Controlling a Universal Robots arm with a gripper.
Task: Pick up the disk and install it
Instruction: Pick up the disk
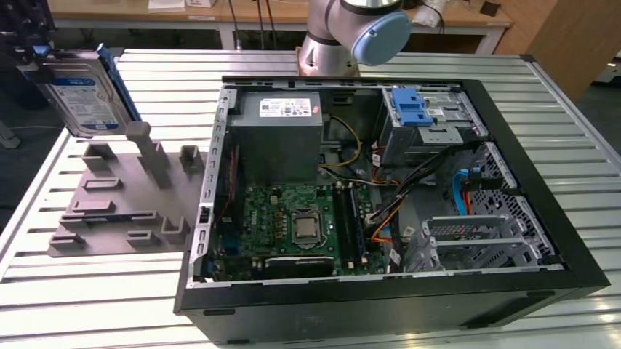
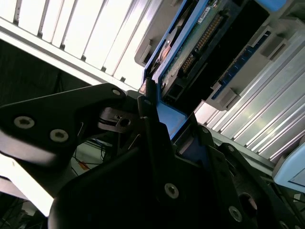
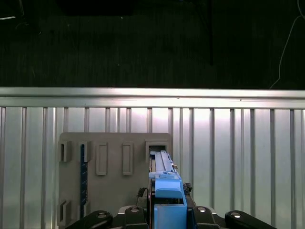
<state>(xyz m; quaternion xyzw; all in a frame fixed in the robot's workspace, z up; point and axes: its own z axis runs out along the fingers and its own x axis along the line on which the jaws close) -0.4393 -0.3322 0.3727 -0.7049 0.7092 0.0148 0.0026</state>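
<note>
So the gripper (image 1: 22, 52) is way over at the exterior view's far left, and it's clamped on the disk (image 1: 83, 91). The disk hangs on edge under it, label side facing the camera and tilted a bit, with the blue rail running down the side nearer the case (image 1: 388, 298).

In the second wrist view you can see the grip properly. The black fingers (image 2: 150, 124) are pressed against the blue rail at one end of the disk (image 2: 190, 52), one on each side. The rest of the drive sticks out away from the gripper (image 2: 159, 112), showing its green circuit side and connector.

In the first wrist view the disk (image 3: 164, 167) is edge-on, poking straight out from between the jaws of the gripper (image 3: 167, 212). It lines up over one of the slots of the grey fixture (image 3: 114, 143).

That fixture (image 1: 126, 196) sits flat on the slatted table (image 1: 87, 291), just beside the case on the exterior view's left. The disk's lower end looks clear of it, up above its far edge, not resting in any slot.

The case lies open on its side, well apart from the disk. Inside it the power supply (image 1: 276, 120) is at the far end, the board (image 1: 291, 218) is nearer, and the blue latch (image 1: 415, 107) on its metal cage is off to the exterior view's right. The arm (image 1: 350, 29) comes up behind the case.
</note>
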